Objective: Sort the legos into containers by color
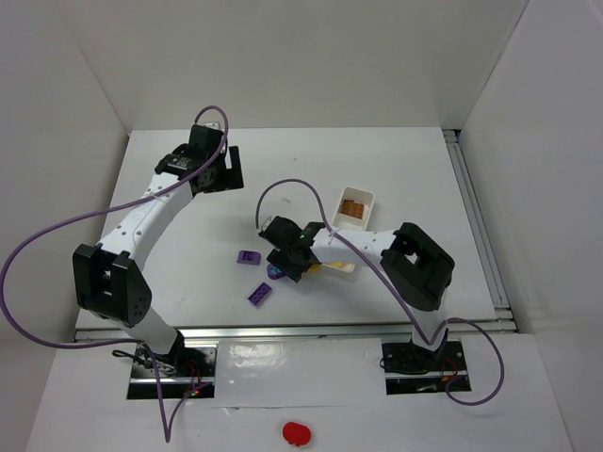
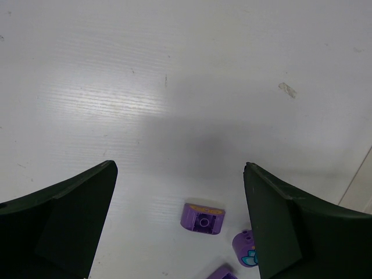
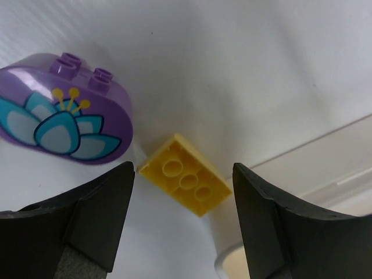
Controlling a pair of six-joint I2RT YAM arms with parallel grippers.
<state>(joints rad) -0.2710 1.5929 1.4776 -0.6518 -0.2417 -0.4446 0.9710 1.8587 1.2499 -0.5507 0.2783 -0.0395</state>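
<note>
Sorting looks partly done: brown bricks [image 1: 352, 209] lie in the far compartment of the white tray [image 1: 367, 195], while two purple bricks [image 1: 249, 256] and a rounded purple piece [image 3: 64, 116] lie loose on the desk [image 1: 405, 160]. The right tool [image 3: 183, 171] stands apart, straddling a yellow brick [image 3: 185, 182] just beside the tray, not clamped. The left tool [image 2: 179, 167] hangs apart, empty, over bare desk

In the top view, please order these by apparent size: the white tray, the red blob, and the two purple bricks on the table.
1. white tray, though partly hidden
2. red blob, slightly bigger than a brick
3. upper purple brick and lower purple brick: they look alike, so they are not ranked
</note>
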